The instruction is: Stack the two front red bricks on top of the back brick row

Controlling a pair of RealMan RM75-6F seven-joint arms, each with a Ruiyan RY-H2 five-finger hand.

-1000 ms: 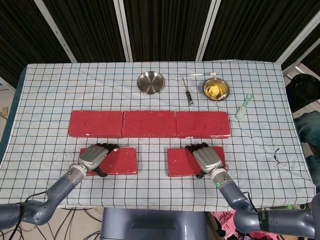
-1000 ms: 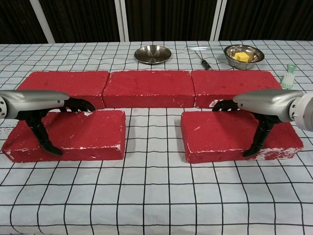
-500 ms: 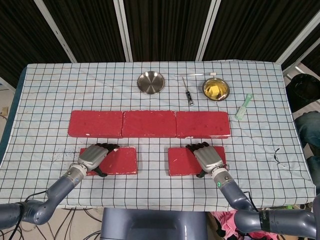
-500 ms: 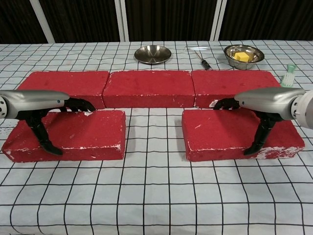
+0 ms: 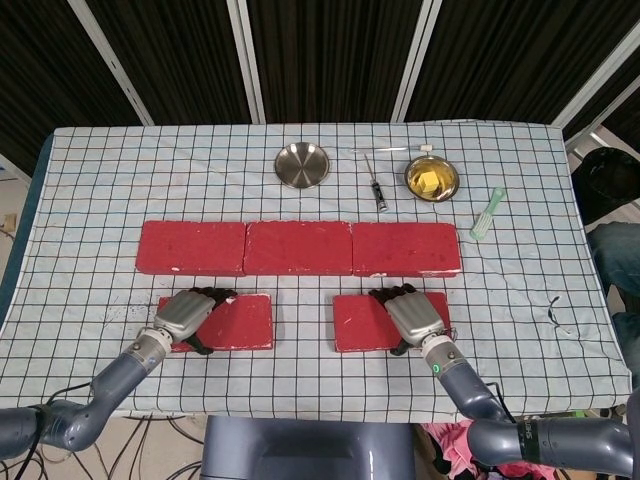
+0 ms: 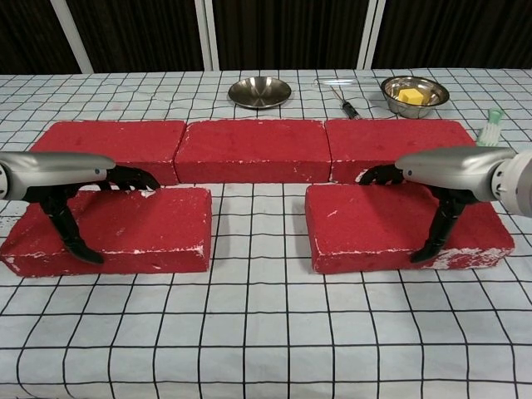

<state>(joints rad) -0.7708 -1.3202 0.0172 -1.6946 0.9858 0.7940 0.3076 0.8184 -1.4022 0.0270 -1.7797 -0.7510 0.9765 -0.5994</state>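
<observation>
My left robot hand (image 6: 66, 179) clamps the left front brick (image 6: 116, 230), thumb on its near face and fingers over its far edge. My right robot hand (image 6: 440, 179) clamps the right front brick (image 6: 374, 233) likewise. Both bricks rest on the worktop (image 6: 266, 332), just before the back brick row (image 6: 249, 150).

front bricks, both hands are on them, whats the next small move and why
Probably lift both straight up. The left hand and right hand each grip a front brick across its width, and both bricks lie on the table, below the back row.
</observation>
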